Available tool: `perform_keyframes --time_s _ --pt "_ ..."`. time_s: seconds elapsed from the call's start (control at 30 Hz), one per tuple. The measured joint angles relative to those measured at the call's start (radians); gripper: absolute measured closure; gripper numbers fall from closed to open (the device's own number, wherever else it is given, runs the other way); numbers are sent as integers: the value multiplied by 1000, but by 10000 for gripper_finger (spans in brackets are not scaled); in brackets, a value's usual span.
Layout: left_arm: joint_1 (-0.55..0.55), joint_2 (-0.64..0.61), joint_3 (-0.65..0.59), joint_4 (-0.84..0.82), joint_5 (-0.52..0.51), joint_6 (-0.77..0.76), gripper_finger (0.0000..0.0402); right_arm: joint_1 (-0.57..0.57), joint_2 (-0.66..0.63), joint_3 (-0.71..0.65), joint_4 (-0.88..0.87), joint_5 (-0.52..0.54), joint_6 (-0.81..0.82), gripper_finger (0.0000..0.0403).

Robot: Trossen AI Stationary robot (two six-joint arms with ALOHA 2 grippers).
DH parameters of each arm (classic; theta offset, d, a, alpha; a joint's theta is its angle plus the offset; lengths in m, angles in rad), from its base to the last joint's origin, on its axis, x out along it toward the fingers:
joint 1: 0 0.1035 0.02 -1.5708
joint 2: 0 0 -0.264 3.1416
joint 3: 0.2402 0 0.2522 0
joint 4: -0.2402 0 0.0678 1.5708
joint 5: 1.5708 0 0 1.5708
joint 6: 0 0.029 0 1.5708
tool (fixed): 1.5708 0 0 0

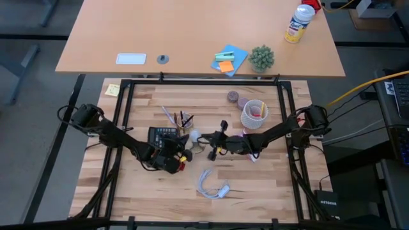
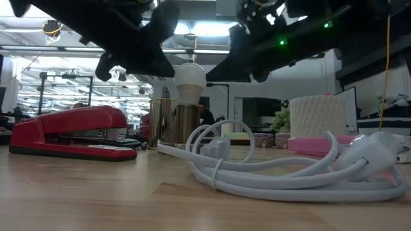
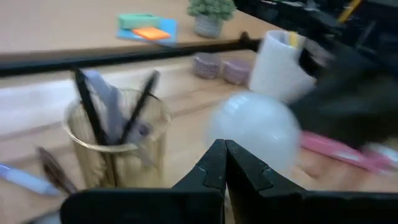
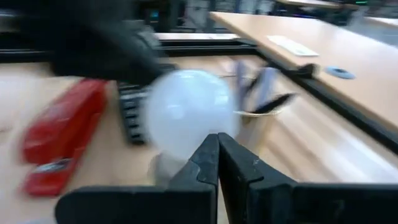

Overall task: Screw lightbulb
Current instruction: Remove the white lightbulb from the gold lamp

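The frosted-white lightbulb (image 2: 190,78) stands upright, round end up, in front of the golden pen cup (image 2: 168,122). What its lower end rests in does not show clearly. It is also in the high view (image 1: 195,136). My left gripper (image 3: 224,146) is shut, its tips just short of the bulb (image 3: 255,127) on its left side (image 1: 186,145). My right gripper (image 4: 217,138) is shut, its tips close to the bulb (image 4: 186,109) on its right side (image 1: 206,143). My left gripper points its shut fingertips level at the bulb's round side from the table's left; I cannot tell whether they touch it. My right gripper points its shut fingertips level at the bulb's round side from the table's right; I cannot tell whether they touch it.
A red stapler (image 2: 70,131) lies left of the bulb, beside a dark calculator (image 1: 161,134). A looped white cable (image 1: 213,185) lies nearer the front edge. A white cup (image 1: 254,114) and small round tins (image 1: 232,97) stand at the back right.
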Motion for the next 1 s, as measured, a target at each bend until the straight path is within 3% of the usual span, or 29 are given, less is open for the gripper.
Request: perform_keyframes --time_s 0.1,0.33,0.6,0.73,0.87,1.0 --pt "-21 0 4 23 53 -17 401 -7 1 2 5 34 0 395" --pt "-61 1 2 77 41 -30 401 -44 1 2 6 39 -6 395" --pt "-122 1 2 181 -174 81 401 -8 -76 2 4 51 -64 395" --pt "-128 1 2 194 -272 105 401 44 -121 2 11 -17 -63 395" --pt "-97 1 2 188 -289 139 401 97 -117 2 23 -107 -30 395" --pt "-48 1 2 171 -286 154 401 120 -83 2 18 -113 -9 395"
